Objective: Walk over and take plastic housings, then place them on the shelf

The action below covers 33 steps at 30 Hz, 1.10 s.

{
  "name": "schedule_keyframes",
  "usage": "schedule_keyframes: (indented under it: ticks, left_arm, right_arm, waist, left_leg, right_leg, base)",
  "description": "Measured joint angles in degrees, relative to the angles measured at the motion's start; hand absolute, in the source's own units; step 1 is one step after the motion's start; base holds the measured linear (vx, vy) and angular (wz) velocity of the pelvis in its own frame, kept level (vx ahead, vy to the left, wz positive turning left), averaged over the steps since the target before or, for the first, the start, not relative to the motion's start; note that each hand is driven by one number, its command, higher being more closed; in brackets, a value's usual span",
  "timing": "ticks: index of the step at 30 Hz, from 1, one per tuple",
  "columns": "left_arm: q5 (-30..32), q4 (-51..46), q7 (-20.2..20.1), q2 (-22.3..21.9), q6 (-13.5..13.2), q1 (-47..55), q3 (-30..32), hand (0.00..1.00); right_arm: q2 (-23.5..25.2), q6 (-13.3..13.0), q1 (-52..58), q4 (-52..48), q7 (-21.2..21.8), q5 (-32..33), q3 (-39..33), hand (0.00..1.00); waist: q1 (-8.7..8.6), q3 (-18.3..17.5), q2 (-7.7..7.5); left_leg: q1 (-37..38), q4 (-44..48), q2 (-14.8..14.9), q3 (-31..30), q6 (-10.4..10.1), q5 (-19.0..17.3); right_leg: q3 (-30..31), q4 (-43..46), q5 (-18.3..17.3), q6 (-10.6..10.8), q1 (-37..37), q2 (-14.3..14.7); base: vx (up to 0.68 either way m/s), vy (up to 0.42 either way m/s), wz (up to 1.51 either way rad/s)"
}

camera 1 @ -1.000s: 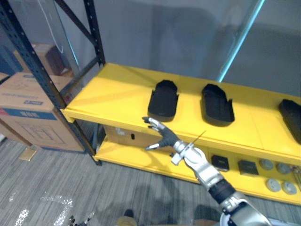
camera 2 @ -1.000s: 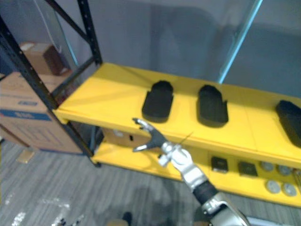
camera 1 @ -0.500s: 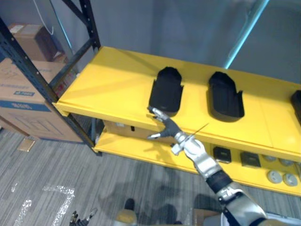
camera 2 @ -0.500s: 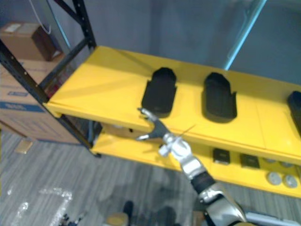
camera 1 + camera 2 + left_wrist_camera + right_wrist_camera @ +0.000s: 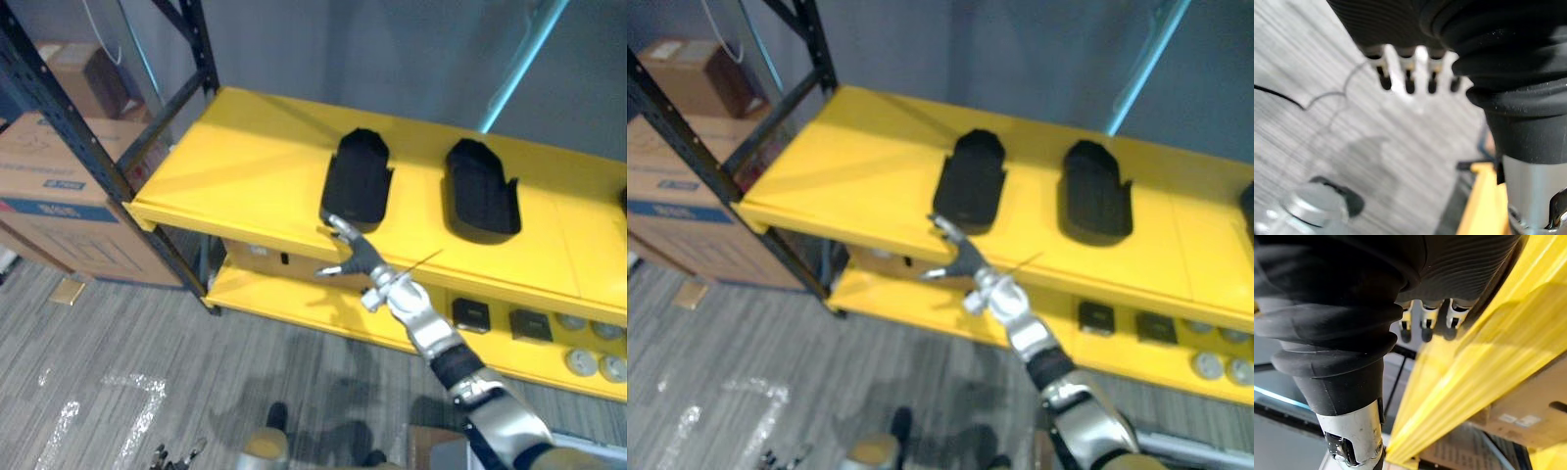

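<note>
- My right hand [image 5: 351, 257] is released, fingers spread and empty, reaching over the near edge of the yellow shelf [image 5: 245, 181].
- 2 black housings lie in full view on the top level, with a third cut off at the right edge of my view. The left housing [image 5: 359, 179] is just beyond my right fingertips, and the right housing [image 5: 480, 189] is beside it, apart.
- My left hand [image 5: 1409, 68] hangs over the floor [image 5: 1327, 122], fingers relaxed, holding nothing.
- Boxes [image 5: 59, 186] stand on the floor left of the shelf.

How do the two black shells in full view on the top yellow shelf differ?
The left housing lies just beyond the spread fingers of the right hand, bare shelf on its left. The right housing lies clear of the hand, the left housing beside it. Both are black and lie flat.
</note>
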Motion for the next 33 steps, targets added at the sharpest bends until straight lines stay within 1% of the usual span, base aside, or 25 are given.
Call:
schedule_keyframes:
  ticks: [4, 6, 9, 15, 20, 23, 31, 33]
  left_arm:
    - [-0.04, -0.1, -0.09, -0.11, 0.01, 0.02, -0.3, 0.0]
    - [-0.05, -0.23, -0.21, -0.15, 0.03, 0.0, -0.46, 0.0]
    - [-1.18, -0.32, -0.33, -0.01, 0.03, -0.03, -0.63, 0.0]
    - [-1.76, -0.27, -0.37, 0.24, 0.08, -0.03, -2.25, 0.0]
    - [-2.15, -0.56, -0.38, 0.24, 0.12, -0.07, -2.44, 0.0]
    - [-2.16, -1.6, -0.37, 0.25, 0.21, -0.15, -2.66, 0.0]
    - [-2.48, -1.97, -0.35, 0.26, 0.32, -0.64, -2.92, 0.0]
    - [-3.95, -1.97, -0.33, 0.59, 0.62, -0.65, -4.5, 0.0]
  right_arm:
    - [-0.51, -1.26, -1.75, 1.22, -2.17, -0.48, -0.04, 0.0]
    - [-1.6, -2.02, -2.95, 1.22, -2.31, -0.48, -0.06, 0.0]
    - [-2.43, -2.05, -3.79, 1.22, -2.33, -0.47, -1.01, 0.0]
    - [-2.89, -2.05, -5.08, 1.37, -2.33, -0.52, -1.1, 0.0]
    - [-3.44, -2.04, -6.85, 3.52, -2.44, -0.61, -1.11, 0.0]
    - [-3.91, -2.03, -8.23, 4.13, -3.27, -0.61, -1.11, 0.0]
    - [-4.27, -2.06, -10.6, 6.6, -3.37, -0.63, -1.09, 0.0]
    - [-4.26, -2.28, -11.14, 7.53, -3.42, -0.63, -1.08, 0.0]
  waist:
    - [0.0, 0.62, 0.64]
    - [-0.05, 1.19, 1.42]
    - [-0.07, 1.86, 2.36]
    - [-0.04, 3.22, 2.86]
    - [-0.03, 3.26, 2.9]
    - [0.0, 4.36, 3.36]
    - [0.0, 5.32, 4.37]
    - [0.01, 5.32, 4.38]
  left_leg:
    - [-2.93, 6.32, 0.5, -0.08, 0.04, -3.36]
    - [-4.42, 9.72, 1.04, -0.09, 0.06, -5.29]
    - [-5.31, 11.74, 1.54, -0.03, 0.06, -6.42]
    - [-5.54, 12.6, 2.19, -0.01, -0.05, -6.52]
    - [-6.21, 12.77, 2.36, -0.03, -0.05, -6.52]
    - [-6.44, 13.41, 2.44, 0.0, -0.04, -6.55]
    - [-6.44, 13.29, 2.58, 0.05, -0.03, -6.56]
    - [-6.44, 13.21, 2.68, 0.06, -0.05, -6.55]
  right_leg:
    - [0.1, 0.05, 0.14, -0.21, 0.08, 0.59]
    - [0.29, 0.36, 0.03, -0.37, 0.06, 0.95]
    - [0.49, 0.82, -0.43, -1.08, -0.07, 1.3]
    - [0.72, 1.16, -0.67, -1.44, -0.16, 1.6]
    - [0.78, 1.31, -0.77, -1.54, -0.86, 1.72]
    - [1.04, 1.91, -0.76, -1.52, -1.21, 1.72]
    - [1.18, 2.32, -1.09, -1.73, -1.32, 1.67]
    - [1.21, 2.7, -1.26, -1.8, -1.54, 1.66]
  base:
    - [0.0, 0.006, -0.01]
    - [-0.02, 0.033, -0.05]
    - [-0.05, 0.034, -0.03]
    - [0.0, 0.006, -0.01]
    - [0.0, 0.0, 0.0]
    - [0.0, 0.0, 0.0]
    - [0.0, 0.0, 0.0]
    - [0.0, 0.0, 0.0]
